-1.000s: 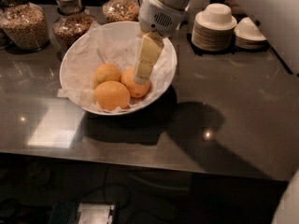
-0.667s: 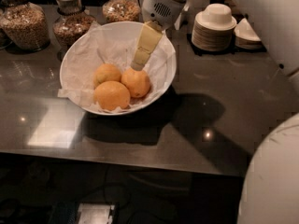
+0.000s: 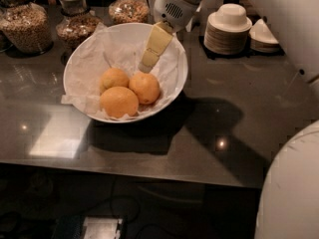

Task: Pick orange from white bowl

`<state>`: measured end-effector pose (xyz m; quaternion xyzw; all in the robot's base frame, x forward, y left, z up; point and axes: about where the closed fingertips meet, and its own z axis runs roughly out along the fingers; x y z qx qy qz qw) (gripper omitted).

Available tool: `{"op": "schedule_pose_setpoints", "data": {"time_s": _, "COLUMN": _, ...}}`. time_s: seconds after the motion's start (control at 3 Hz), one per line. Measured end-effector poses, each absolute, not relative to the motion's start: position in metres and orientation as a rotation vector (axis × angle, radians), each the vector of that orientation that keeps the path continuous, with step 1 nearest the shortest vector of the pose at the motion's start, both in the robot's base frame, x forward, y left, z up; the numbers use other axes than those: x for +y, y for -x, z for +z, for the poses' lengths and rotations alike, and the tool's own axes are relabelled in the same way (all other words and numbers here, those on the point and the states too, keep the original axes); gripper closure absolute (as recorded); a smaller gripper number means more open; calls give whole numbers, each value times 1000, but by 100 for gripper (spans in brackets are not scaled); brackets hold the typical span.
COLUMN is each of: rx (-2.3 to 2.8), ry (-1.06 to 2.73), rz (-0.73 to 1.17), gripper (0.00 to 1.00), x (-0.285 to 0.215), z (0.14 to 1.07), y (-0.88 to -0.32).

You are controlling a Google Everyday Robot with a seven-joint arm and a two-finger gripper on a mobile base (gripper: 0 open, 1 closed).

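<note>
Above the far side of the bowl, the gripper hangs tilted, its tip just short of the orange and apparently clear of it. A second ago the tip was above that fruit, overlapping its upper right side in the view. It has since drawn back toward the rear rim, and the arm behind it has moved with it.

The orange did not come along. It lies where it lay, on the crumpled paper at the right of the bowl. It touches the paler fruit in front and sits beside the smaller one to its left. None of the three has visibly shifted.

Whether the gripper is open or closed cannot be told from this side-on view, but it carries nothing.

Reading: the descent ended without a grasp, so the pick is not yet made. The retreat looks like a reset before another approach, though a plain miss cannot be ruled out. A second try would need the gripper to straddle the orange from above. That leaves little room on the side where the neighbours crowd it.

The bowl stands on the dark counter, with jars behind it and stacked small bowls to the right.
</note>
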<state>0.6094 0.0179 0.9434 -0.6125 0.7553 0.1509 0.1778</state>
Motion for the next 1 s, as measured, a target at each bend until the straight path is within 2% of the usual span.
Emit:
{"op": "schedule_pose_setpoints", "data": {"time_s": 0.33, "rx": 2137, "ry": 1733, "rz": 427, "gripper": 14, "x": 18, "z": 943, "y": -610}}
{"op": "schedule_pose_setpoints", "data": {"time_s": 0.67, "rx": 2137, "ry": 1730, "rz": 430, "gripper": 17, "x": 22, "z": 937, "y": -613}}
{"op": "schedule_pose_setpoints", "data": {"time_s": 1.0, "rx": 2164, "ry": 1725, "rz": 457, "gripper": 8, "x": 27, "z": 910, "y": -621}}
